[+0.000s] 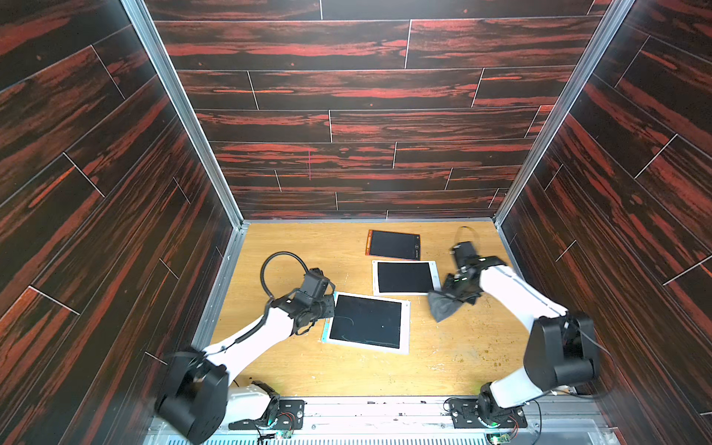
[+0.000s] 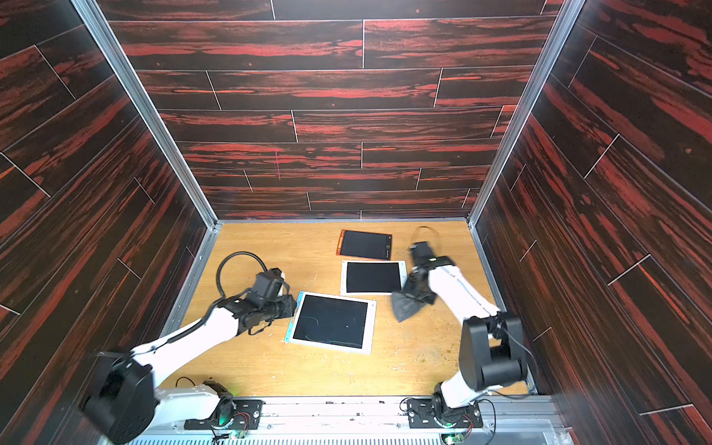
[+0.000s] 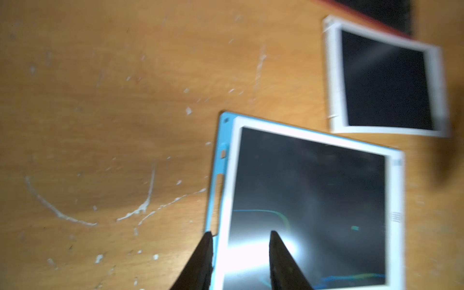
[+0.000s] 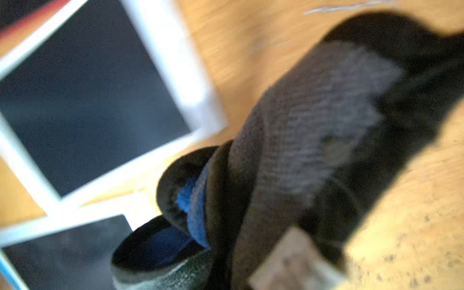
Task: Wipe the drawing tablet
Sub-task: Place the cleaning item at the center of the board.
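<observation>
My right gripper is clamped on the cloth, just right of the tablet. My left gripper, jaws parted, straddles its left edge; the wipe should go leftward.

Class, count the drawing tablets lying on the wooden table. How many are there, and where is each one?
3. The red-framed tablet lies farthest back, the white-framed tablet just in front of it, and the blue-edged tablet nearest, slightly skewed. None seems hidden.
</observation>
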